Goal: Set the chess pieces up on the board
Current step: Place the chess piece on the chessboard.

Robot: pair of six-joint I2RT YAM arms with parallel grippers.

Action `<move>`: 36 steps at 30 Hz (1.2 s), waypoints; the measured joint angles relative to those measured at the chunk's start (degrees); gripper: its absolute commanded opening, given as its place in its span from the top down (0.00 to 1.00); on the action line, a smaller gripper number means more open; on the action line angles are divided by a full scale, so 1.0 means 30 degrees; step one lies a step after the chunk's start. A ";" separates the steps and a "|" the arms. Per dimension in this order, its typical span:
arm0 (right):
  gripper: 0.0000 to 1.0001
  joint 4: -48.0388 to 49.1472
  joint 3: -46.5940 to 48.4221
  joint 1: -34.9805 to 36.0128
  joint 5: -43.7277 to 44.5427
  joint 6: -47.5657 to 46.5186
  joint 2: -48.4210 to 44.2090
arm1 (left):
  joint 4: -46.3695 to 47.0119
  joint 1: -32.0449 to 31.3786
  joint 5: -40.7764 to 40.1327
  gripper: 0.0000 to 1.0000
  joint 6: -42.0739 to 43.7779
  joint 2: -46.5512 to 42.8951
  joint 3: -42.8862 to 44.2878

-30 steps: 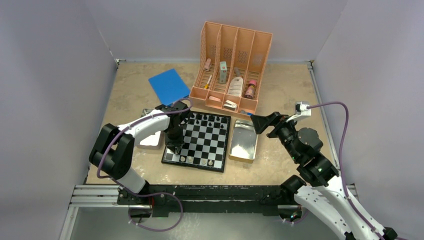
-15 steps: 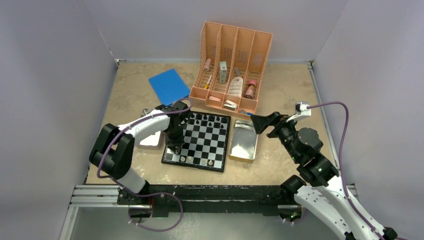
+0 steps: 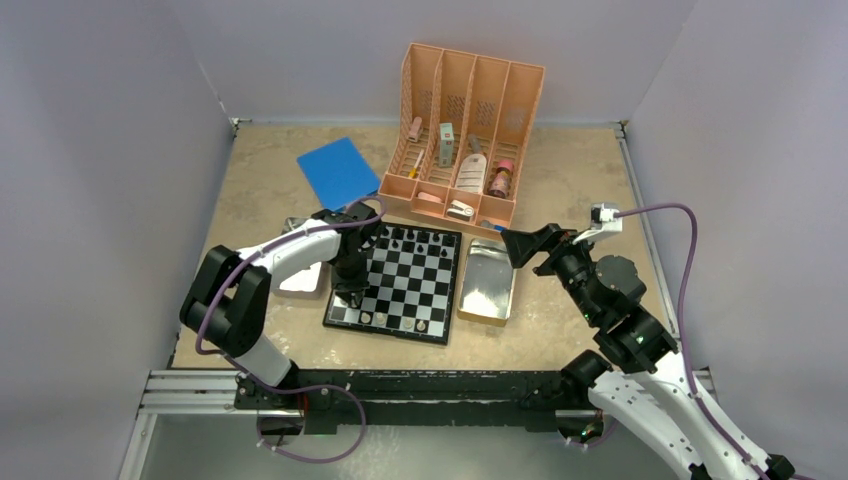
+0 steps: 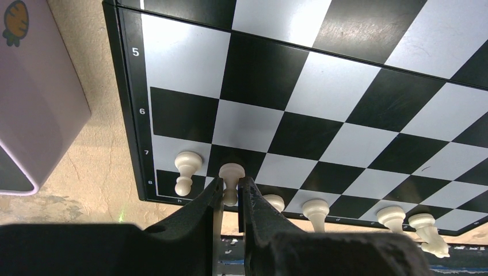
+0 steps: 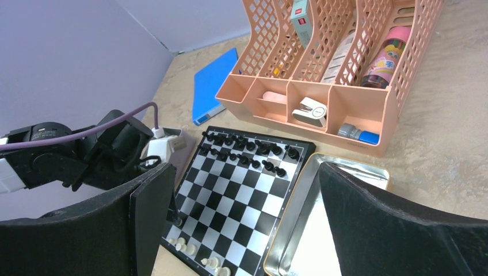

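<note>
Left gripper (image 4: 230, 198) holds a pawn (image 4: 231, 174) at the board's (image 4: 322, 86) near-left corner.
You have its jaws pinched nearly closed on the white pawn, which stands upright between them, just right of another pawn (image 4: 187, 169). It likely seats straight down. Your right gripper (image 5: 247, 190) hangs wide open and empty, farther off.

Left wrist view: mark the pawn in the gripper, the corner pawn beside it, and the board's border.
gripped pawn (image 4: 231, 179): left wrist view, on its stem.
corner pawn (image 4: 186, 172): left wrist view, on its neck.
board (image 4: 131, 86): left wrist view, on its black border.
</note>
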 measured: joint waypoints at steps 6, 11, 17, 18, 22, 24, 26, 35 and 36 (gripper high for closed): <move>0.03 0.0007 0.0000 0.0000 0.0000 0.0000 0.0000 | 0.0000 0.0000 0.0000 0.79 0.0007 0.0000 0.0000; 0.03 0.0058 0.0000 0.0000 0.0000 0.0000 0.0000 | 0.0029 0.0000 0.0000 0.79 0.0007 0.0000 0.0000; 0.03 0.0058 0.0000 0.0000 0.0000 0.0000 0.0000 | 0.0313 0.0000 0.0000 0.79 0.0015 0.0000 0.0000; 0.03 0.0058 0.0000 0.0000 0.0000 0.0000 0.0000 | 0.0313 0.0000 0.0000 0.79 0.0015 0.0000 0.0000; 0.03 0.0058 0.0000 0.0000 0.0000 0.0000 0.0000 | 0.0342 0.0000 0.0000 0.79 0.0015 0.0000 0.0000; 0.03 0.0066 0.0000 0.0000 0.0000 0.0000 0.0000 | 0.0350 0.0000 0.0000 0.79 0.0015 0.0000 0.0000; 0.03 0.0066 0.0000 0.0000 -0.0007 0.0000 0.0000 | 0.0350 0.0000 -0.0007 0.80 0.0015 0.0000 0.0000; 0.03 0.0080 -0.0102 0.0000 -0.0007 0.0000 0.0000 | 0.0364 0.0000 -0.0007 0.80 0.0015 0.0000 0.0000; 0.03 0.0080 -0.0124 0.0000 -0.0007 0.0000 0.0000 | 0.0364 0.0000 -0.0007 0.80 0.0015 0.0007 0.0000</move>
